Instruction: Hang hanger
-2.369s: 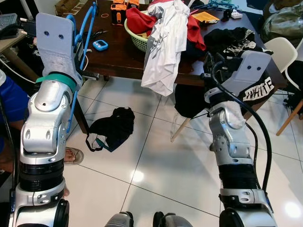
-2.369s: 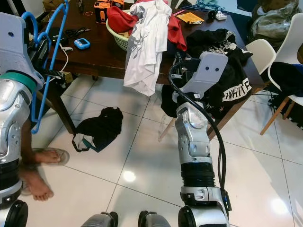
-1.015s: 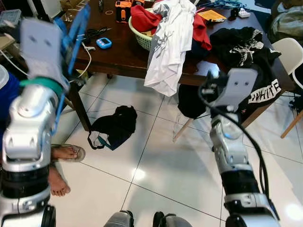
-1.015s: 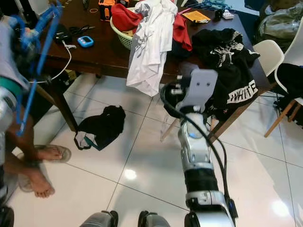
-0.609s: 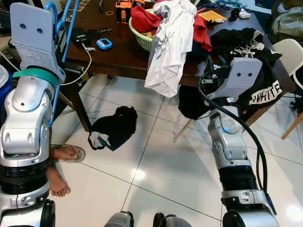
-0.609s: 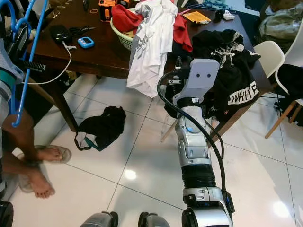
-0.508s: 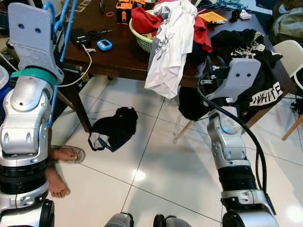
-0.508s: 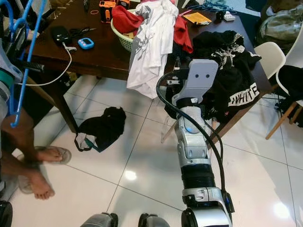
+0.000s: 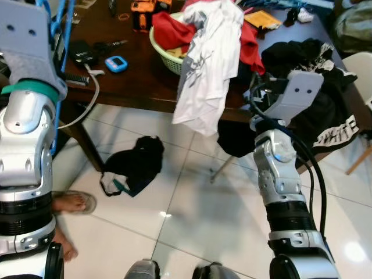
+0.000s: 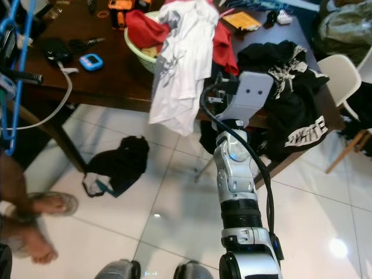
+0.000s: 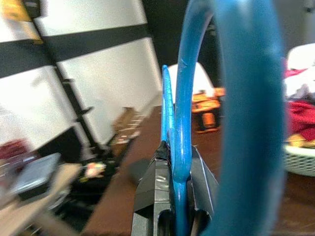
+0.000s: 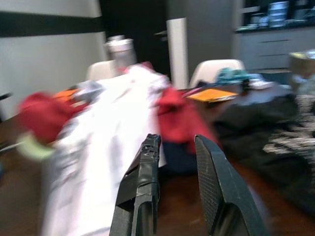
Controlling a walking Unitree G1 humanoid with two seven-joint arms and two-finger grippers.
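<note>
1. The left pincer [image 11: 173,196] is raised at the robot's left, above the near left corner of the tabletop [image 9: 125,81]. Its fingers [image 11: 152,189] are clamped on the blue hanger [image 11: 179,123].
2. The blue hanger [image 10: 14,70] stands roughly upright in that grip, its lower end hanging beside the tabletop's left edge.
3. The right pincer [image 12: 174,191] is raised before the tabletop's front edge, holding nothing. A gap shows between its two black fingers [image 12: 145,182].
4. A white shirt [image 9: 206,64] drapes from a green basket [image 9: 165,55] over the tabletop's front edge.
5. A black garment [image 9: 133,165] lies on the tiled floor [image 9: 192,215].
6. A person's sandalled foot [image 9: 70,202] rests on the floor beside the left arm.
</note>
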